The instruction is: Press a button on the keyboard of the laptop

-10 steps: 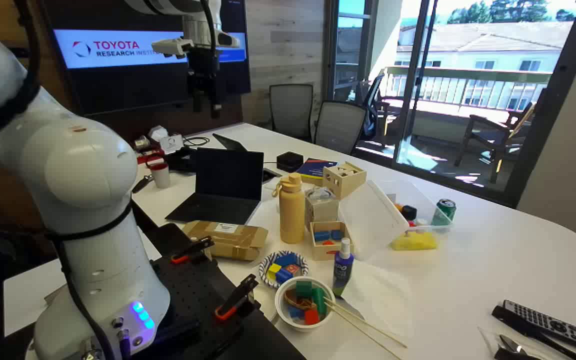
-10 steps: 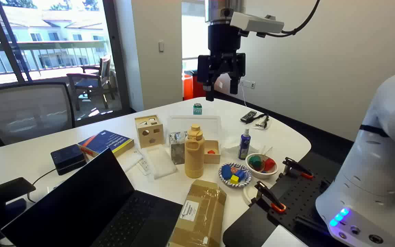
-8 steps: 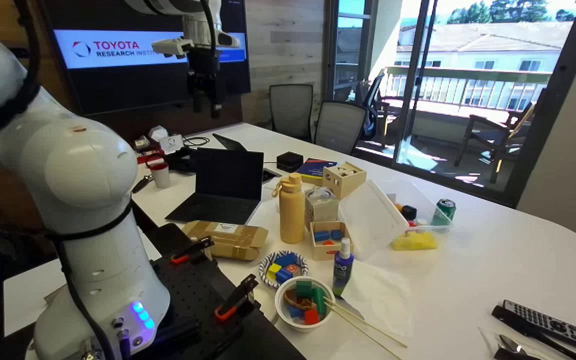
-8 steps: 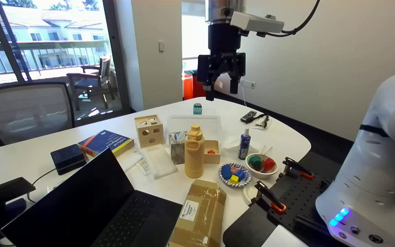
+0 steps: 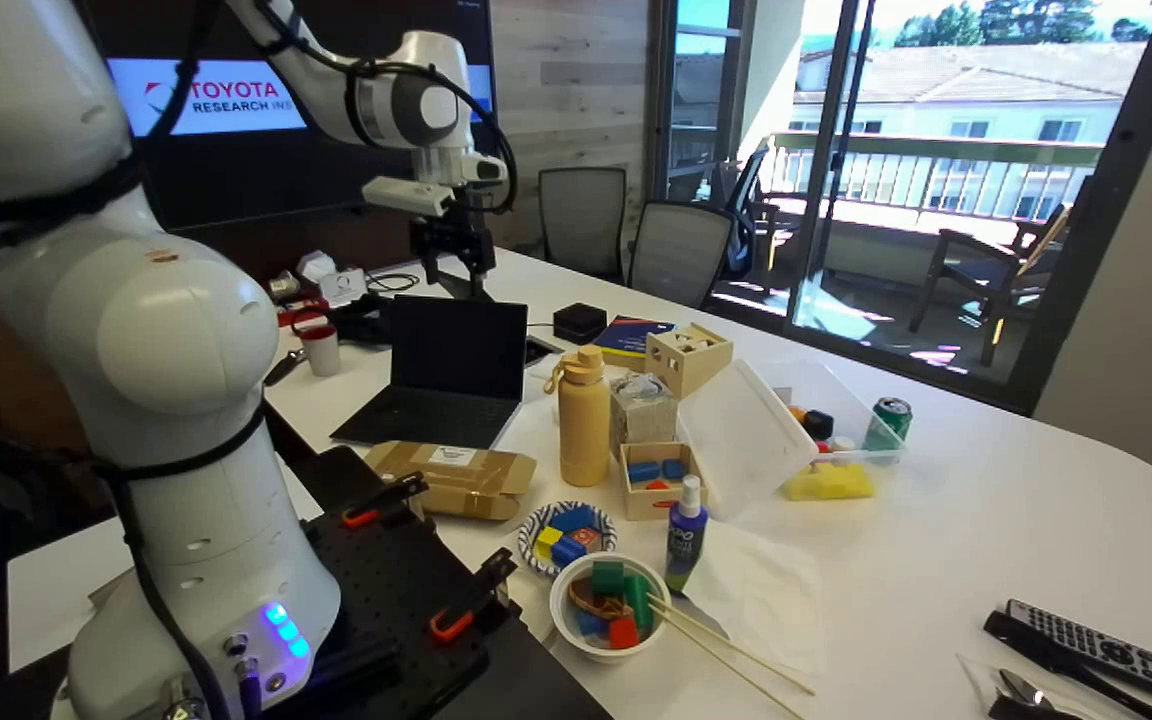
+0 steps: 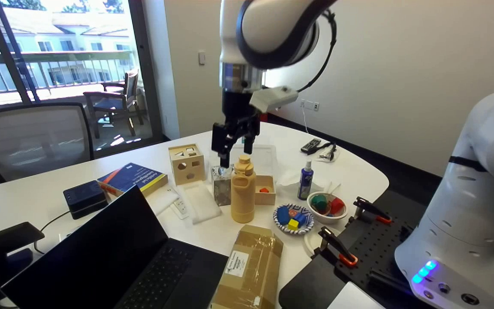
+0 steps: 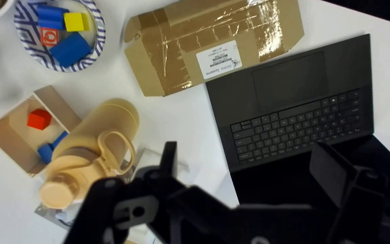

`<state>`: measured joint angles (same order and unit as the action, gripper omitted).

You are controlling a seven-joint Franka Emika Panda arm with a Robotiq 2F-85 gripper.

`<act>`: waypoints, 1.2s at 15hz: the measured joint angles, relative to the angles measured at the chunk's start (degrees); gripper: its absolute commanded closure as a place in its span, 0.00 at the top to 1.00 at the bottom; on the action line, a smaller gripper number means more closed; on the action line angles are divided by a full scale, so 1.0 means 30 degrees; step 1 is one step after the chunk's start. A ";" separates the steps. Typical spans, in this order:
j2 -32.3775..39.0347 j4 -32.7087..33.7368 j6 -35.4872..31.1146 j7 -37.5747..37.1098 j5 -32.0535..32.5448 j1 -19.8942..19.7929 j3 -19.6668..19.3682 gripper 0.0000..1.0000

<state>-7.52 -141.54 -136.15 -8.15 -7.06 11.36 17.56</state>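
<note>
Treat the laptop (image 5: 451, 350) beside the cardboard box (image 7: 212, 42) as light, probably fragile — don't grip; with the hand (image 6: 236, 155) now spread apart, tap the keyboard (image 7: 296, 127) gently

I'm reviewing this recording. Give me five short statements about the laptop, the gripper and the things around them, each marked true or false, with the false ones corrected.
1. The laptop stands open. True.
2. The gripper is shut and pressing a key. False: the gripper is open and hangs apart from the keyboard.
3. The yellow bottle stands upright. True.
4. The patterned plate holds only blue blocks. False: besides blue blocks, the patterned plate holds a yellow block and a red block.
5. The cardboard package lies beside the laptop. True.
</note>
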 measured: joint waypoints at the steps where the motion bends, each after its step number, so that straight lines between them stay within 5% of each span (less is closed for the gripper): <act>1: 0.1384 0.0251 -0.1105 -0.0101 0.0784 0.0061 0.0105 1.00; 5: 0.6830 0.2411 -0.3966 -0.0732 0.3135 0.0901 0.0033 1.00; 11: 1.4153 0.8668 -0.4403 -0.1302 0.4527 0.4148 -0.1007 1.00; 12: 1.5255 0.9827 -0.4403 -0.1302 0.4525 0.4656 -0.1144 0.75; 18: 2.0056 1.5029 -0.4399 -0.2037 0.4315 0.6637 -0.1787 0.34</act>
<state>52.65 -96.46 -149.35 -14.26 5.89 31.27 12.20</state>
